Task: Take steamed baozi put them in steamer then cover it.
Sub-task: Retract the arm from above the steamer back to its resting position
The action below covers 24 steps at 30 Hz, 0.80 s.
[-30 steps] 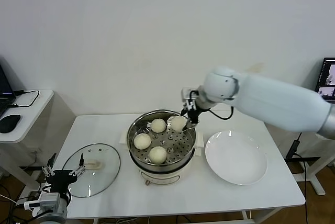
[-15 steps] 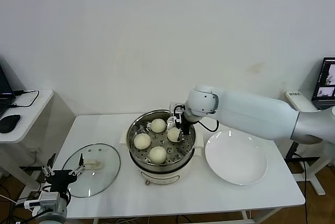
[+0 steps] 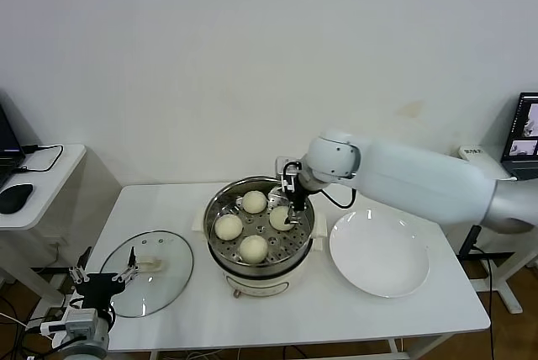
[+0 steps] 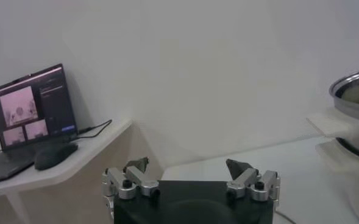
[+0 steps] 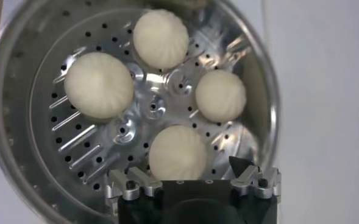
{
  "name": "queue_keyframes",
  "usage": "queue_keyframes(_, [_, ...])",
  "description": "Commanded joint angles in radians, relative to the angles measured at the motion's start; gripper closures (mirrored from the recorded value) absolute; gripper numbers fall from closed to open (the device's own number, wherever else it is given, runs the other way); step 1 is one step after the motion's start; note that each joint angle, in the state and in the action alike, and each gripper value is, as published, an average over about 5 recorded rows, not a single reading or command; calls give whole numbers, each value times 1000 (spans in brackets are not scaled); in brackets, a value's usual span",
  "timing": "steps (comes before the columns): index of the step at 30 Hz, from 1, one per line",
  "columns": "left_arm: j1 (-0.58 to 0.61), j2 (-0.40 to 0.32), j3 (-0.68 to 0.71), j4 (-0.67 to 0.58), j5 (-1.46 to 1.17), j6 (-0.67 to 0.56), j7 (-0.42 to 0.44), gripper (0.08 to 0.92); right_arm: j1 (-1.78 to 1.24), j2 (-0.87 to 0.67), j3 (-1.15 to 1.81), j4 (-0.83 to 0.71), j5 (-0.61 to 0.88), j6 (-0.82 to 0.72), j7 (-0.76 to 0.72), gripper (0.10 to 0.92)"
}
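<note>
Four buns (image 5: pixel 178 151) resting on the holed tray inside the steamer (image 3: pixel 220 252), right gripper (image 3: pixel 291 203) spread wide and empty just above them, lid (image 3: pixel 151 272) flat on table (image 3: pixel 336 309), left gripper (image 3: pixel 102 277) wide apart, parked beside it

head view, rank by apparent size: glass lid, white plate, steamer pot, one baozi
1. Steamer pot, white plate and glass lid: too alike across to split.
2. Baozi: smallest by far.

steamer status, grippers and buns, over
Right gripper open over steamer, holding nothing. Four baozi on the tray. Left gripper open, parked near glass lid, which is off on table. Nothing in the way.
</note>
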Motion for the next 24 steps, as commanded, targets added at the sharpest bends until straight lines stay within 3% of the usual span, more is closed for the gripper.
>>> queue_keyframes(1, [-1,-1,4,1,0,-10,0,177,-176,-284,174,259,142,118,359,203])
queue_keyframes(5, [-3,-6,9,12,2,-44,2,177,-499,-390,424,313,135,338,545,203])
queue_keyframes(10, [-6,-15,12,29,3,-87,3,177,-975,-384,852,323,32,511,641,203])
queue_keyframes(18, [-12,-32,23,76,55,-151,-6,177,-1520,-55,1459,258,-237,791,608,203])
queue_keyframes(24, [-23,-47,32,138,310,-195,-22,177,-1708,215,1716,264,-313,855,521,203])
